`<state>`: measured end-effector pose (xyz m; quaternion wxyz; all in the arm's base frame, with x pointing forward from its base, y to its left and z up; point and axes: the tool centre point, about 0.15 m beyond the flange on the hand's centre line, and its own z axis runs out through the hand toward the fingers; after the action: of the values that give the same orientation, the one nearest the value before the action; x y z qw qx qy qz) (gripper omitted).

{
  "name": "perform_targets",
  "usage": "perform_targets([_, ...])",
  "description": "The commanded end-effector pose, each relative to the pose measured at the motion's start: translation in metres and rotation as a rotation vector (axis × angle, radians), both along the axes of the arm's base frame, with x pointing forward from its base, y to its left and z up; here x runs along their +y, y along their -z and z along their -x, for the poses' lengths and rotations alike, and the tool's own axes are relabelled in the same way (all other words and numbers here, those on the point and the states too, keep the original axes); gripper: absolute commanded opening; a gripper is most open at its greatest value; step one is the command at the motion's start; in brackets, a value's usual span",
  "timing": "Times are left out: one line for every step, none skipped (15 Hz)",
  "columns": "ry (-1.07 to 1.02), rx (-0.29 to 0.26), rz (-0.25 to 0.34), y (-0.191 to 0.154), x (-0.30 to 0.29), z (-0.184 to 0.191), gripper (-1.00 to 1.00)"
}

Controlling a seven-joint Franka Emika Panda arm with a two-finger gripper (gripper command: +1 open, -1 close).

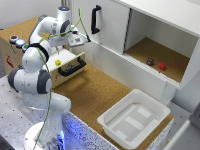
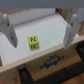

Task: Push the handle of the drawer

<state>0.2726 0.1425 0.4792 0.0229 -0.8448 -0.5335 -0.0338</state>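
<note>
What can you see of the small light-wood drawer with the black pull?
The small light-wood plywood drawer is pulled partly open from a wooden box on the cork-topped counter, at the exterior view's left. A black horizontal bar handle sits on its front panel. Inside, on a pale floor, lies a small yellow cube with a dark marking. The gripper hangs above the open compartment with its fingers spread wide either side of the cube, and does not visibly touch the drawer or handle.

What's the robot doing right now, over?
Gripper open, empty, fingers hanging over the open drawer. Handle untouched, drawer not pushed in yet. Yellow cube inside, between the fingers; nothing blocking the handle.
</note>
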Motion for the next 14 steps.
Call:
perform_targets([0.037, 0.011, -0.003, 0.025, -0.047, 0.021, 1.0])
perform_targets([0.062, 0.019, -0.014, 0.029, -0.054, 0.022, 1.0])
perform_targets([0.085, 0.033, -0.022, 0.034, -0.061, 0.021, 1.0])
perform_targets([0.099, 0.039, -0.02, 0.037, -0.064, 0.021, 1.0])
perform_targets([0.137, 0.064, -0.015, 0.044, -0.071, 0.019, 1.0])
perform_targets([0.152, 0.066, -0.029, 0.047, -0.076, 0.019, 1.0])
perform_targets([0.156, 0.064, -0.031, 0.049, -0.078, 0.019, 1.0])
perform_targets([0.138, 0.054, -0.037, 0.05, -0.078, 0.018, 1.0])
perform_targets([0.099, 0.047, -0.039, 0.053, -0.078, 0.017, 1.0])
perform_targets([0.013, 0.043, -0.017, 0.057, -0.073, 0.016, 1.0])
perform_targets([-0.06, 0.051, -0.008, 0.064, -0.073, 0.013, 1.0])
perform_targets([-0.123, 0.058, 0.02, 0.07, -0.074, 0.009, 1.0])
perform_targets([-0.142, 0.064, 0.026, 0.077, -0.08, 0.001, 1.0])
perform_targets([-0.178, 0.068, 0.042, 0.087, -0.084, -0.007, 1.0])
